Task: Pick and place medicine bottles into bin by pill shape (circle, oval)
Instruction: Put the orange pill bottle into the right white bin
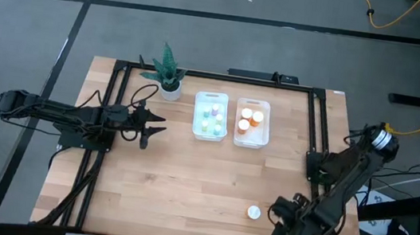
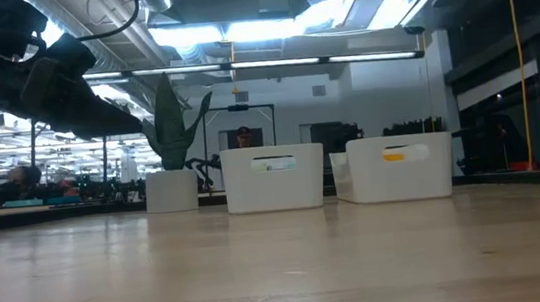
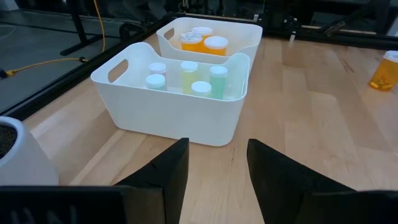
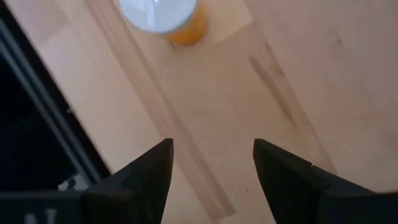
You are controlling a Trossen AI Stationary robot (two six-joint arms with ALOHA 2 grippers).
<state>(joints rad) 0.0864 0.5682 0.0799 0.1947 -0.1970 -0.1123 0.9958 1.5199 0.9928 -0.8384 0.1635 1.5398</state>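
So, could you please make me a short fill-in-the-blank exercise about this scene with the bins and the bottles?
1. One amber bottle stands on the table outside the bins, near the ____ gripper.
2. The right bin holds bottles coloured ____.
3. The plant stands beside the ____ bin.
4. The left gripper has its jaws ____.

Missing words: right; amber; left; open

Bright overhead light, blurred wrist close-up

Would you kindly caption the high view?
Open right gripper beside last white-capped amber bottle; two white plastic bins hold the rest.
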